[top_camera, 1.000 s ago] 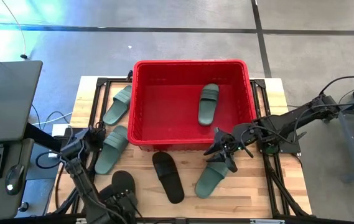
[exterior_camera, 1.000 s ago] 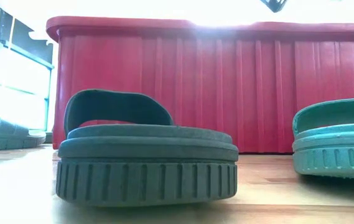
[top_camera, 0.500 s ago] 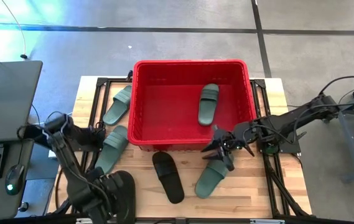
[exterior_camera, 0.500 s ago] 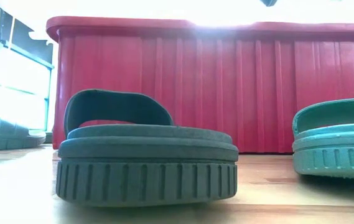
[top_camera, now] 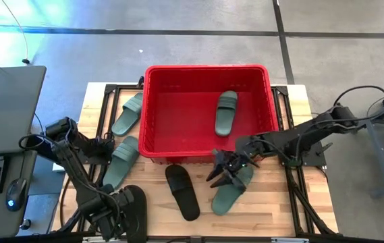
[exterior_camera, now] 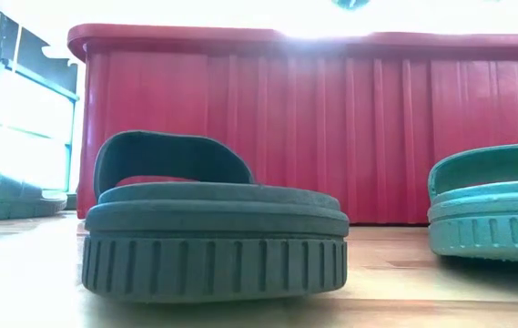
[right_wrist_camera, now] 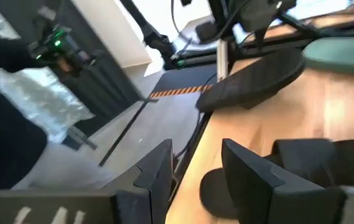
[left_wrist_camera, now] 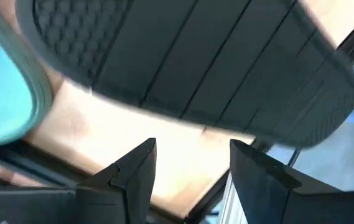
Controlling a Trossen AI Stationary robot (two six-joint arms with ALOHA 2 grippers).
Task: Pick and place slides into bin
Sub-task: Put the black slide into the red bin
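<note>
Dark fingers of the right gripper (top_camera: 220, 174) stand apart and empty, just in front of the red bin (top_camera: 152, 145) and above the toe end of a green slide (top_camera: 227, 193), with a black slide (top_camera: 181, 191) just beside it. One green slide (top_camera: 225, 113) already lies inside the bin. The left gripper (top_camera: 121, 219) is open too, over the second black slide (left_wrist_camera: 195, 68), well away from the bin's near-left corner. Risk: descending off-centre, the right fingers may shove the green slide against the bin wall instead of gripping it.
</note>
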